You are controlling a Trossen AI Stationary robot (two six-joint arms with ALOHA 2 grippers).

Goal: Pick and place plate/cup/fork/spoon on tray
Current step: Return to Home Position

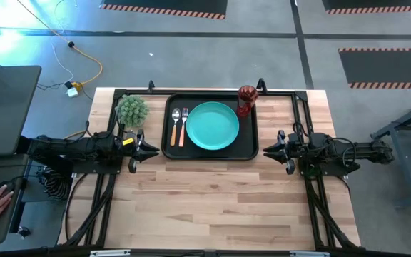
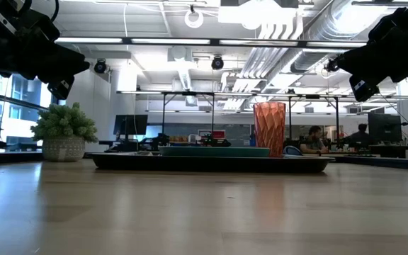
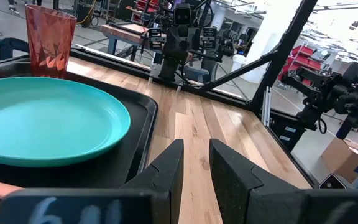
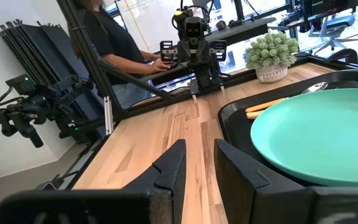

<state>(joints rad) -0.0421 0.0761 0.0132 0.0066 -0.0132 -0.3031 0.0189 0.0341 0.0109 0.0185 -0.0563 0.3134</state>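
**Table-level check: tray set, arms raised**

Across the wooden table (image 2: pixel 204 212) I see the tray (image 2: pixel 211 163) edge-on. The plate (image 2: pixel 214 151) is a thin teal strip above its rim, and the cup (image 2: pixel 269 128) stands upright toward the right end. A potted plant (image 2: pixel 64 132) sits left of the tray. The left arm (image 2: pixel 27 42) and right arm (image 2: pixel 392 46) hang in the upper corners.

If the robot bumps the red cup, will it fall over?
Probably, yes. The cup stands tall and narrow in the tray's corner, so it looks tippy. It seems thin plastic, likely light, and might roll once down.
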